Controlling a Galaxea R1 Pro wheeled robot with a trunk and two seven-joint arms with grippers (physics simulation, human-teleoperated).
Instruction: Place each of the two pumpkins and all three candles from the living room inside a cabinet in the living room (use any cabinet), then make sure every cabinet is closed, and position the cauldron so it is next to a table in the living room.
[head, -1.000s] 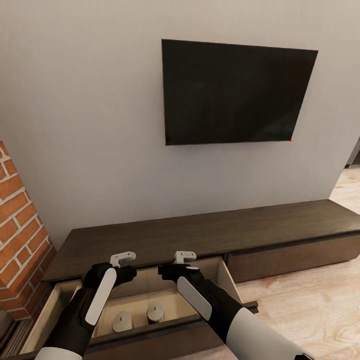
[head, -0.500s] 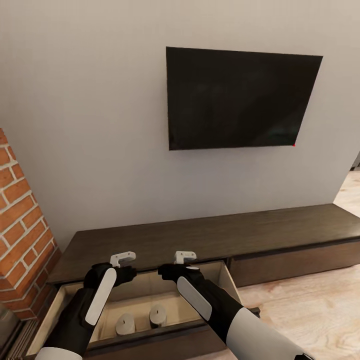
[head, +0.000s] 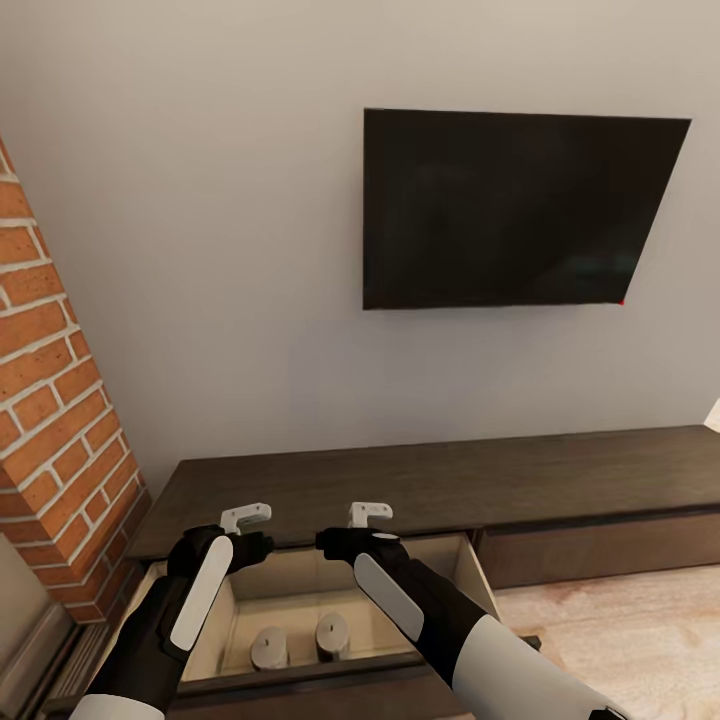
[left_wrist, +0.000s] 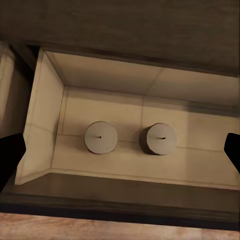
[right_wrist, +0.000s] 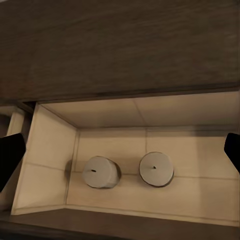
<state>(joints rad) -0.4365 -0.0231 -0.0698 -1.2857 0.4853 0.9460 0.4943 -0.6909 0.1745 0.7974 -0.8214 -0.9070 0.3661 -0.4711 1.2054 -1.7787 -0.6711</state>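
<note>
The cabinet (head: 450, 485) is a long, low, dark brown unit against the wall. Two of its drawers (head: 300, 585) are pulled out and show a pale wood inside. Two grey candles (head: 268, 648) (head: 332, 636) stand upright side by side on the floor of the right-hand open drawer, apart from each other. Both arms hang over this drawer. My left gripper (left_wrist: 120, 155) is open above the candles (left_wrist: 100, 138) (left_wrist: 160, 138), with nothing between its fingers. My right gripper (right_wrist: 120, 152) is also open and empty over the same candles (right_wrist: 100, 171) (right_wrist: 156, 169). Pumpkins, cauldron and table are out of view.
A black TV (head: 520, 205) hangs on the grey wall above the cabinet. A red brick column (head: 60, 420) stands at the left end. The drawer front to the right (head: 600, 548) is shut. Light wood floor (head: 620, 640) lies in front.
The whole picture has shifted right, so the camera has turned left; more brick shows. Both arms hold the same pose and the candles stay put in the drawer.
</note>
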